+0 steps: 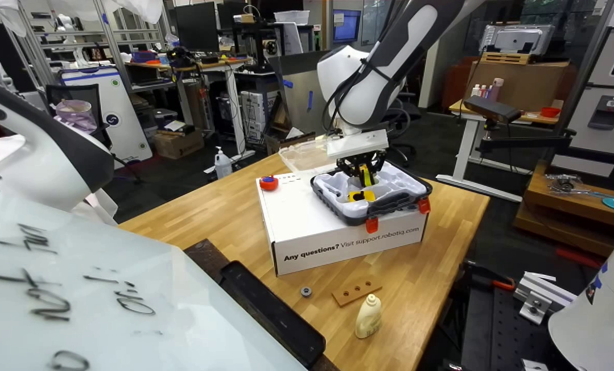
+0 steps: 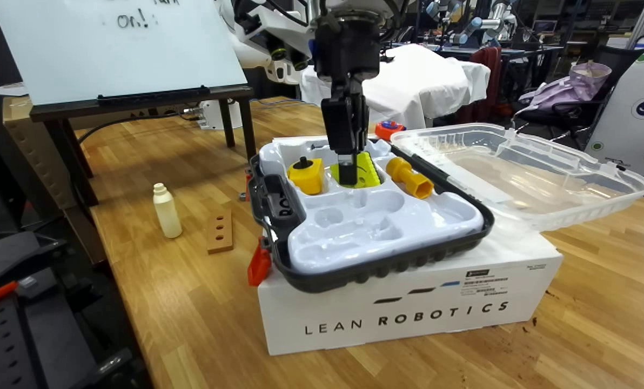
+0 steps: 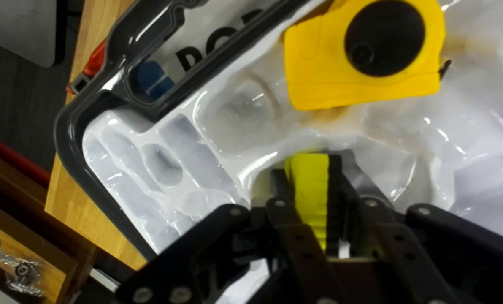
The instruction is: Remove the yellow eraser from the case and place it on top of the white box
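Observation:
The case (image 1: pixel 349 218) is an open tray with a dark rim and pale moulded insert. It lies on the white box (image 1: pixel 348 246); both also show in an exterior view, the case (image 2: pixel 354 281) and the box (image 2: pixel 408 319). The yellow eraser (image 3: pixel 310 185) is a bright yellow block with a dark layer on one side. It stands on edge in a compartment of the case, also seen in an exterior view (image 2: pixel 367 172). My gripper (image 3: pixel 309 173) points down with its fingers on both sides of the eraser, closed against it. Its lower end is partly hidden by the fingers and compartment.
A yellow tape measure (image 2: pixel 307 175) and an orange-yellow bolt-shaped piece (image 2: pixel 409 178) sit in neighbouring compartments. The clear lid (image 2: pixel 597 208) hangs open behind the case. A red object (image 1: pixel 269 183) lies on the box corner. A cream bottle (image 1: pixel 369 318) and wooden block (image 1: pixel 356 291) are on the table.

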Robot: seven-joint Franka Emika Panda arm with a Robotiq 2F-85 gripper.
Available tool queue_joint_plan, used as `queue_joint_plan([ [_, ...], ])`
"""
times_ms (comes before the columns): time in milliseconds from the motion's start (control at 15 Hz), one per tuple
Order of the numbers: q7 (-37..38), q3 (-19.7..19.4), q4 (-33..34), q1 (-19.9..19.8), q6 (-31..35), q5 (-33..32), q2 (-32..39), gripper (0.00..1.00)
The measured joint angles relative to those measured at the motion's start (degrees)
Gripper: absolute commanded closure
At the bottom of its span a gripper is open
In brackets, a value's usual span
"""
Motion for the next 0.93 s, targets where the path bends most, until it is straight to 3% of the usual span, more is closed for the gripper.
queue_joint_plan([
  [67, 0.0, 0.0, -0.1, 0.0, 0.0, 0.0, 0.0, 0.94],
  [600, -0.1, 0.0, -0.1, 0.2, 0.1, 0.0, -1.1, 0.94],
  [933, -1.1, 0.5, -2.1, 0.9, 0.4, -0.3, -10.7, 0.94],
])
